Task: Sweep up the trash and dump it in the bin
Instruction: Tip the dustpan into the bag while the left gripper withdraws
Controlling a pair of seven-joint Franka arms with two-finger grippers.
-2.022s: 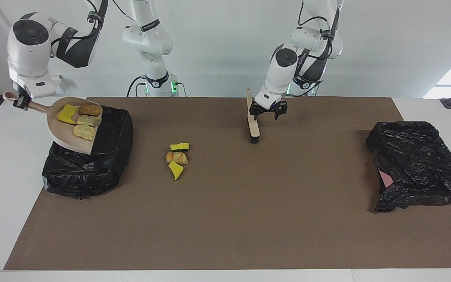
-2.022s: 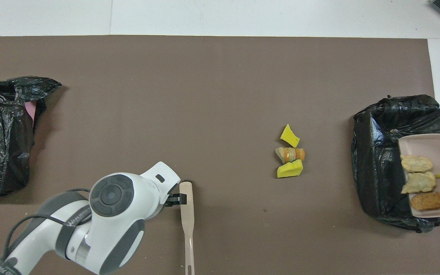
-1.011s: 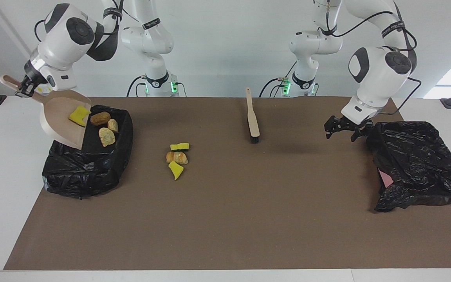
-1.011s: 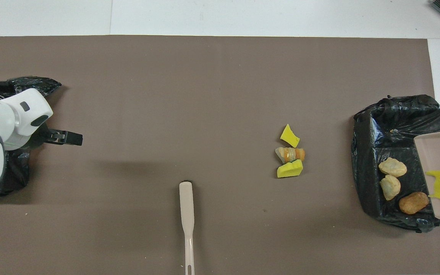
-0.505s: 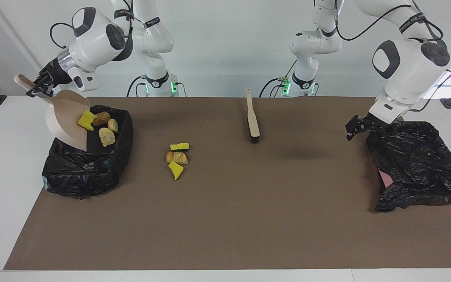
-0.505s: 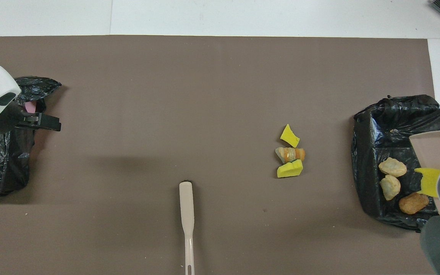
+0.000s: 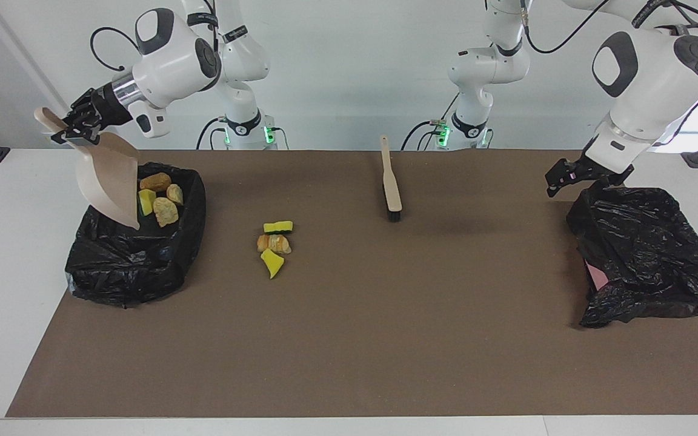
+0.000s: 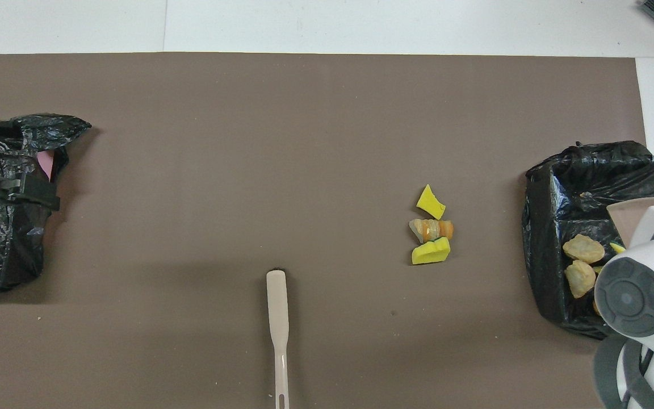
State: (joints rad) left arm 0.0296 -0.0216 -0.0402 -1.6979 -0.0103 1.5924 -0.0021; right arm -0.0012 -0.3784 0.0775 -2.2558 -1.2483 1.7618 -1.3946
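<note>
My right gripper (image 7: pixel 69 134) is shut on the handle of the beige dustpan (image 7: pixel 109 184), which hangs steeply tilted over the black-lined bin (image 7: pixel 137 260) at the right arm's end. In the bin lie a brown lump (image 7: pixel 155 181), a yellow sponge chunk (image 7: pixel 145 201) and two pale lumps (image 7: pixel 165 212). Three trash pieces (image 7: pixel 274 243) lie together on the mat, also in the overhead view (image 8: pixel 431 229). The beige brush (image 7: pixel 391 181) lies on the mat, held by nothing. My left gripper (image 7: pixel 562 177) is open and empty above the edge of the other black bag (image 7: pixel 646 254).
The crumpled black bag at the left arm's end shows a pink thing (image 7: pixel 597 275) inside. The brown mat (image 7: pixel 385 339) covers most of the white table. In the overhead view my right arm (image 8: pixel 636 298) covers part of the bin (image 8: pixel 588 187) and the dustpan.
The dustpan has tipped steeper and its trash, the yellow sponge last, has slid into the bin. My left gripper moved from the brush to above the bag at its end.
</note>
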